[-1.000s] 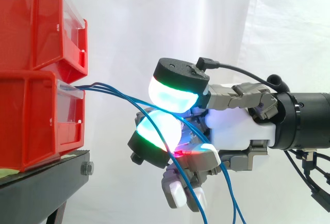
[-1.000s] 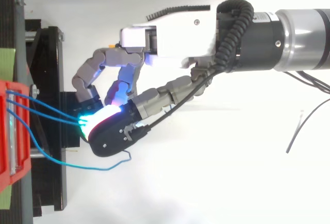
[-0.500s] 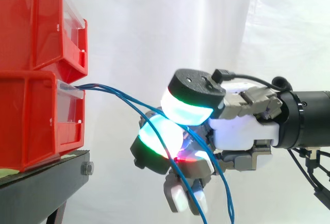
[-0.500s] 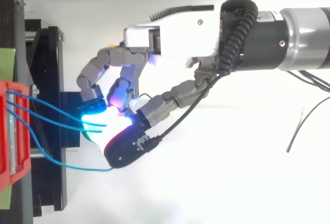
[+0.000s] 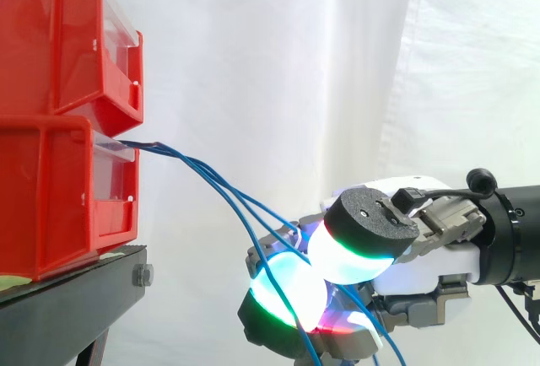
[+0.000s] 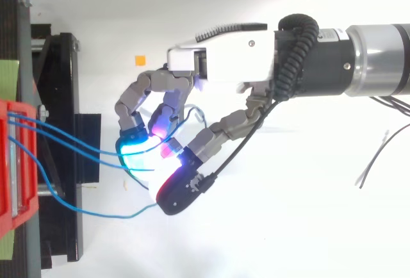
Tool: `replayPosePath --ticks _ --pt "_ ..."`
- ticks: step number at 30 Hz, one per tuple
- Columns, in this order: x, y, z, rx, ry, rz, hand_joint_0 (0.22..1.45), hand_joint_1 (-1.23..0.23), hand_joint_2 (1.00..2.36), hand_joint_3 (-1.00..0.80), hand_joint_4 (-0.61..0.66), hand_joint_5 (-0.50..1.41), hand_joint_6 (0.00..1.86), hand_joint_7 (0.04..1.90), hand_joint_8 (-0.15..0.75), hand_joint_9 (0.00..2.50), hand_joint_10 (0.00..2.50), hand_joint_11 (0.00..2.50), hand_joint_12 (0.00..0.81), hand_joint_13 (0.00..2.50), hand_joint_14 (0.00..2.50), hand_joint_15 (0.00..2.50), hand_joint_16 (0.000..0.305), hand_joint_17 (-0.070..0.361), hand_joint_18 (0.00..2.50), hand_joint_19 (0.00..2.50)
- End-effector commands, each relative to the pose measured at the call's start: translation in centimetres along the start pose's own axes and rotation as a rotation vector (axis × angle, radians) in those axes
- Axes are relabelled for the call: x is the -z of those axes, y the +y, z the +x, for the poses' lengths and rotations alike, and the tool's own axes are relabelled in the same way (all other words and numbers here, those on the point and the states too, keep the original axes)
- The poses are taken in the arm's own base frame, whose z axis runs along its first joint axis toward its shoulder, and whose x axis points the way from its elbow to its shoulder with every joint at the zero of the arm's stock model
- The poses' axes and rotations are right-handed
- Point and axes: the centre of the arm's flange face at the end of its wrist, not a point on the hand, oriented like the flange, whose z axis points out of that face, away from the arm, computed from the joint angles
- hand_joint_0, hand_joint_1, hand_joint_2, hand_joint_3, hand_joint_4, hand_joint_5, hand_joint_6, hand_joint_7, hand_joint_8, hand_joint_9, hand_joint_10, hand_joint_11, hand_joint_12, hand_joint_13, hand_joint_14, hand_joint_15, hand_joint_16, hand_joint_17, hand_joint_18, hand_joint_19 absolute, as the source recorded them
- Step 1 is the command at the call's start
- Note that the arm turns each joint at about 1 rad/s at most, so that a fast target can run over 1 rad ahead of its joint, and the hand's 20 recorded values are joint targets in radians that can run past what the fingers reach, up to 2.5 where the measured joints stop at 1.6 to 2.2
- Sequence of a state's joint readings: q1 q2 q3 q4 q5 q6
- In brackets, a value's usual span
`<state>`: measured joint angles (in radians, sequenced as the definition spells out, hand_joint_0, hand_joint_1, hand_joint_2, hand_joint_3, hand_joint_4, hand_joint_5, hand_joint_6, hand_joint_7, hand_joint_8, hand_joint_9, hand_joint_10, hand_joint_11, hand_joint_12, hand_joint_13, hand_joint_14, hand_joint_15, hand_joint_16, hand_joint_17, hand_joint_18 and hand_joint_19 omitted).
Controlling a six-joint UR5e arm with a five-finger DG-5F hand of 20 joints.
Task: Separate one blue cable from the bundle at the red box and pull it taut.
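Three blue cables [image 5: 221, 182] leave the lower red bin [image 5: 59, 201] and slope down to my hand [image 5: 422, 273] at the lower right. The hand's fingers are curled, and the cables pass between the glowing pads [image 5: 291, 294] and drop out of the bottom edge. From above, two blue cables [image 6: 67, 138] run nearly straight from the red bin [image 6: 13, 163] into the curled fingers of the hand [image 6: 224, 76]. A third cable [image 6: 102, 214] sags in a loop and reaches the black back of the thumb.
A second red bin [image 5: 59, 37] sits on top of the lower one, both on a black stand [image 5: 76, 298] at the left. A small orange square [image 6: 139, 60] lies on the white floor.
My hand has moved down and away from the bins with the blue cables still in it. The cables now slope down more steeply and lie straighter.
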<state>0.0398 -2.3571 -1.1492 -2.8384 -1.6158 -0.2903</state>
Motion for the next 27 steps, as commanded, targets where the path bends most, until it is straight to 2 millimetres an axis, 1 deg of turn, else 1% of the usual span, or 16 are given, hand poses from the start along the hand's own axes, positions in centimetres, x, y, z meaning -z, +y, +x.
replayPosePath --ticks 1,3,6,7,10,11,14,16,20,23,26,27 --pt "0.1 -0.1 0.0 0.004 -0.009 0.007 0.54 -0.65 1.0 -0.5 0.14 -0.16 0.91 1.06 0.378 1.19 0.02 1.27 0.413 0.95 0.02 0.61 0.052 0.116 0.96 0.68" --pt "0.2 0.3 -0.2 0.006 -0.03 0.014 0.53 -0.58 1.0 -0.5 0.14 -0.16 0.9 1.06 0.378 1.2 0.02 1.26 0.417 0.96 0.02 0.61 0.053 0.118 0.98 0.69" --pt "0.3 0.8 -0.4 0.006 -0.047 0.017 0.54 -0.52 1.0 -0.5 0.14 -0.16 0.9 1.07 0.37 1.21 0.02 1.26 0.421 0.97 0.02 0.61 0.053 0.119 0.98 0.7" --pt "0.4 1.5 -0.6 0.008 -0.051 0.009 0.54 -0.51 1.0 -0.5 0.14 -0.16 0.9 1.08 0.374 1.21 0.02 1.25 0.419 0.97 0.02 0.61 0.053 0.118 0.98 0.7" --pt "0.5 1.8 -0.7 0.008 -0.05 0.004 0.59 -0.46 1.0 -0.5 0.13 -0.16 0.89 1.09 0.362 1.21 0.02 1.26 0.415 0.97 0.02 0.62 0.051 0.116 0.97 0.72" --pt "0.5 1.8 -0.7 0.008 -0.05 0.004 0.6 -0.47 1.0 -0.5 0.13 -0.16 0.89 1.1 0.359 1.21 0.02 1.24 0.412 0.97 0.02 0.62 0.051 0.116 0.97 0.73" --pt "0.5 1.8 -0.7 0.011 -0.052 0.004 0.63 -0.52 1.0 -0.5 0.12 -0.15 0.88 1.08 0.364 1.21 0.02 1.26 0.414 0.97 0.02 0.63 0.051 0.116 0.97 0.73" --pt "0.5 1.9 -0.7 0.011 -0.052 0.003 0.64 -0.61 1.01 -0.43 0.12 -0.16 0.88 1.1 0.364 1.2 0.02 1.26 0.417 0.96 0.02 0.62 0.052 0.117 0.97 0.72" --pt "0.4 2.0 -0.8 0.013 -0.056 -0.009 0.66 -0.75 1.01 -0.36 0.12 -0.17 0.89 1.1 0.36 1.16 0.02 1.26 0.415 0.94 0.02 0.63 0.051 0.116 0.95 0.71" --pt "0.4 1.9 -0.8 0.013 -0.056 -0.01 0.69 -0.81 1.01 -0.36 0.09 -0.17 0.89 1.11 0.353 1.14 0.02 1.26 0.412 0.94 0.02 0.62 0.051 0.114 0.94 0.7" --pt "0.4 1.9 -0.8 0.013 -0.056 -0.01 0.72 -0.85 1.01 -0.38 0.05 -0.18 0.9 1.09 0.351 1.13 0.02 1.26 0.402 0.93 0.02 0.62 0.051 0.114 0.93 0.67" --pt "0.4 1.9 -0.8 0.013 -0.058 -0.01 0.74 -0.86 1.01 -0.4 0.03 -0.18 0.9 1.11 0.354 1.13 0.02 1.26 0.398 0.93 0.02 0.61 0.05 0.113 0.93 0.67"
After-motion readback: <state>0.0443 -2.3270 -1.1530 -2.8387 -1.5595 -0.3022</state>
